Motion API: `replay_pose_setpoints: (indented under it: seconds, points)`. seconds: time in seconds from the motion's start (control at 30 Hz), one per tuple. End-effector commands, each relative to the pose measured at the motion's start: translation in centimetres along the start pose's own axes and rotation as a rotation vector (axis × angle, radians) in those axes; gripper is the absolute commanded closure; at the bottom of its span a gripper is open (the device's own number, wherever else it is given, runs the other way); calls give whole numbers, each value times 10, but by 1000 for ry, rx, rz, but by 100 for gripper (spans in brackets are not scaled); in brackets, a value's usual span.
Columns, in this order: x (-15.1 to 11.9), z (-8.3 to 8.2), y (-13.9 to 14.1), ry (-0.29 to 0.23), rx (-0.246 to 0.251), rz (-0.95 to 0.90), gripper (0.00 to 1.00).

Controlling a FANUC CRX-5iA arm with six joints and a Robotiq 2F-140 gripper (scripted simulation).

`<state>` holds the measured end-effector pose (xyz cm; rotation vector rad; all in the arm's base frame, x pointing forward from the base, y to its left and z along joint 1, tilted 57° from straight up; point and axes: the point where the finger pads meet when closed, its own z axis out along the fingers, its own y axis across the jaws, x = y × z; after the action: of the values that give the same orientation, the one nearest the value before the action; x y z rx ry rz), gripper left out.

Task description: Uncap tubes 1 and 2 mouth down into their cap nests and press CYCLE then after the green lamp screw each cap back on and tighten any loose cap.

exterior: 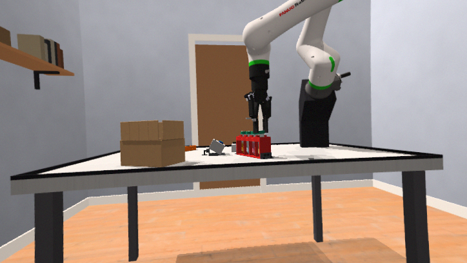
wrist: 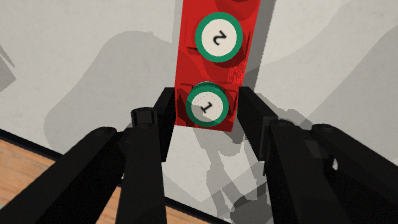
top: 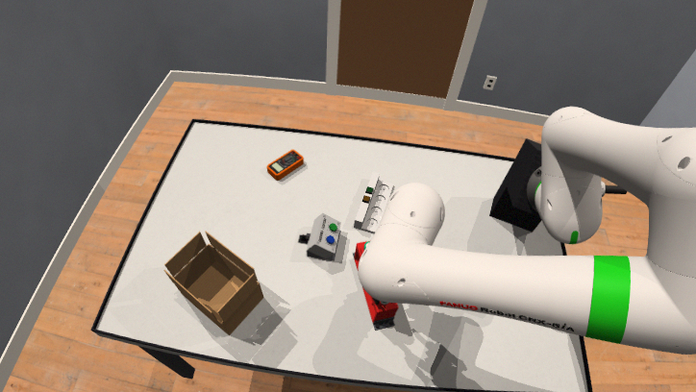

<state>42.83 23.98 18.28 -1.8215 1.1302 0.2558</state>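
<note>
The red decapping station [wrist: 216, 65] stands on the white table and also shows in the exterior view [exterior: 253, 146]. In the wrist view, cap 1 [wrist: 207, 105] and cap 2 [wrist: 219, 38], green-rimmed with white numbered tops, sit on their tubes. My gripper [wrist: 206, 102] hangs right above the station with one finger on each side of cap 1. A small gap shows on both sides, so it is open and holds nothing. In the overhead view my arm hides the gripper and most of the station [top: 382, 308]. The cap tray [top: 374, 204] lies beyond, its nests partly hidden.
The key housing [top: 325, 237] with the blue key [top: 331, 238] and the green key [top: 334, 227] sits left of the station. An open cardboard box [top: 213, 280] stands at the front left, an orange multimeter [top: 285, 163] farther back. The arm's black pedestal [top: 516, 192] is at the right.
</note>
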Motion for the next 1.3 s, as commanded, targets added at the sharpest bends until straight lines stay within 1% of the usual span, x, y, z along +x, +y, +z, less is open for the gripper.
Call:
replay_pose_setpoints:
  seconds: [0.0,0.43,0.47,0.93,1.07,1.13,1.27]
  points:
    - [-1,-2,0,6,-4,145,59]
    - [-1,-7,-1,6,-4,145,59]
    - [-1,-7,-1,6,-4,145,70]
    - [-1,-7,-1,6,-4,145,70]
    - [-1,-19,-1,6,-4,145,70]
    - [-1,-19,-1,6,-4,145,70]
    - [-1,-31,-1,6,-4,145,70]
